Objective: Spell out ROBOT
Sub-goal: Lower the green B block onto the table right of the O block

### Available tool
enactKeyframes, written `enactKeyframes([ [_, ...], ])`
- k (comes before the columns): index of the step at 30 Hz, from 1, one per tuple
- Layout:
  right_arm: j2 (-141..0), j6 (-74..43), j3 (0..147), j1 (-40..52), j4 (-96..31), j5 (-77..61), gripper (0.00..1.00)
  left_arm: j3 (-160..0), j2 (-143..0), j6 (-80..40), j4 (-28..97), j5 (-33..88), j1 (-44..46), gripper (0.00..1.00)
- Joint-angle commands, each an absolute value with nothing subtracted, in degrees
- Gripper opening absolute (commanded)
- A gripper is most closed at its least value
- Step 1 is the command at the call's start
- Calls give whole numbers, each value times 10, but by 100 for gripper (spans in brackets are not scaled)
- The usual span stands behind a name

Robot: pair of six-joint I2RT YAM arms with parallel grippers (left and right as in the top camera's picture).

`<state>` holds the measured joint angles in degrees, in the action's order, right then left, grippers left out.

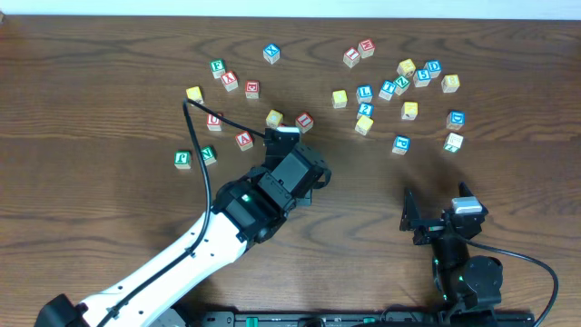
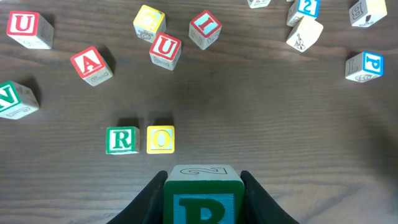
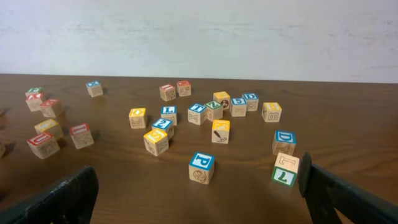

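The left gripper (image 2: 203, 184) is clamped on a held green block (image 2: 203, 200), one dark finger pressed against each side of it. The block's top face carries an outlined 2. Its front face shows the upper part of a green letter, which could be a B or an R (the bottom edge of the view cuts it off).

Just ahead of the gripper on the dark wooden table (image 2: 280, 137), a green R block (image 2: 122, 140) and a yellow O block (image 2: 161, 139) stand side by side in a straight row, R on the left, nearly touching. The held block sits just to the right of the O and nearer the camera, apart from both.

Loose blocks lie farther out: a red A block (image 2: 91, 64), a green N block (image 2: 15, 99), a red U block (image 2: 165, 48) touching a yellow block (image 2: 149, 22), a red I block (image 2: 205, 28) and a blue P block (image 2: 365, 65).

In the overhead view the left arm (image 1: 272, 191) reaches across the table's middle and hides the R and O beneath it.

The right gripper (image 3: 198, 190) is raised near the table's front edge, its fingers spread wide apart with nothing between them. The scattered blocks lie beyond it.
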<state>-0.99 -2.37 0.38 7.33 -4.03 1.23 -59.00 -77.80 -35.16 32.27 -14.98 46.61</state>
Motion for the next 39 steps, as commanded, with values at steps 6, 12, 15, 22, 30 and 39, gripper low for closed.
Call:
enactKeyframes([
  [6, -7, -27, 3, 68, -43, 13, 99, -587, -919, -367, 239, -105, 467, 8],
  [12, -7, -27, 3, 68, -43, 13, 99, -587, -960, -327, 213, -77, 462, 7],
  [15, -7, -27, 3, 68, -43, 13, 99, -587, -963, -309, 219, -74, 442, 8],
  [22, -7, -27, 3, 68, -43, 13, 99, -587, -999, -305, 220, -64, 419, 7],
  [30, -7, -27, 3, 68, -43, 13, 99, -587, -1008, -305, 217, -64, 418, 7],
  [39, -7, -27, 3, 68, -43, 13, 99, -587, -1034, -304, 203, -67, 418, 7],
])
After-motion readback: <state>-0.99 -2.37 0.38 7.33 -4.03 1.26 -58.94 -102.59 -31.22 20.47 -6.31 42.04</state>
